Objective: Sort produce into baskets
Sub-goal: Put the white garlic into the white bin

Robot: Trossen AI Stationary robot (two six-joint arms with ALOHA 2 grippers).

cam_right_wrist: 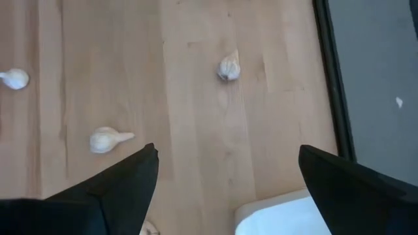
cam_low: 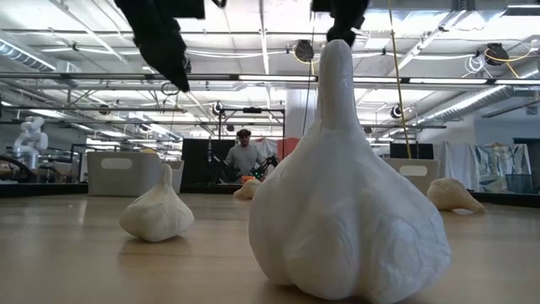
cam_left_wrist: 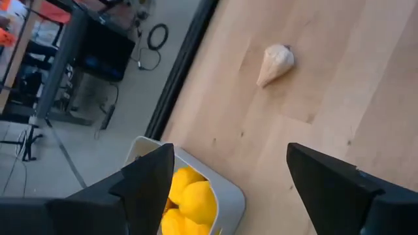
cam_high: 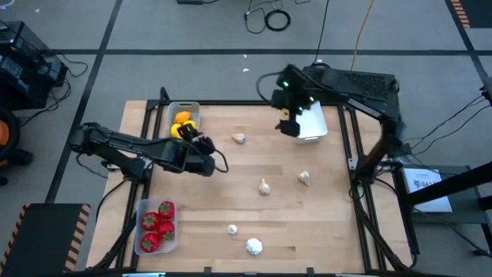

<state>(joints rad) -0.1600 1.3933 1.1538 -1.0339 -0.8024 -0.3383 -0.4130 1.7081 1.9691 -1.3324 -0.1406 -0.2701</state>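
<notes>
A grey basket (cam_high: 183, 108) at the far left holds yellow-orange lemons (cam_high: 183, 123), which also show in the left wrist view (cam_left_wrist: 189, 199). A clear basket (cam_high: 146, 245) at the near left holds red pieces (cam_high: 157, 223). A white basket (cam_high: 315, 123) stands at the far right. Several garlic bulbs lie loose on the wood, one by the grey basket (cam_high: 239, 138), others mid-table (cam_high: 264, 187) and near the front (cam_high: 254, 246). My left gripper (cam_high: 204, 143) is open and empty beside the grey basket. My right gripper (cam_high: 288, 125) is open and empty above the white basket's left edge.
The table's black frame rails (cam_high: 350, 154) run along its edges. In the low view one garlic bulb (cam_low: 346, 211) stands close to the camera and another (cam_low: 158, 211) lies to its left. A person (cam_low: 245, 156) sits far behind the table. Bare wood lies between the bulbs.
</notes>
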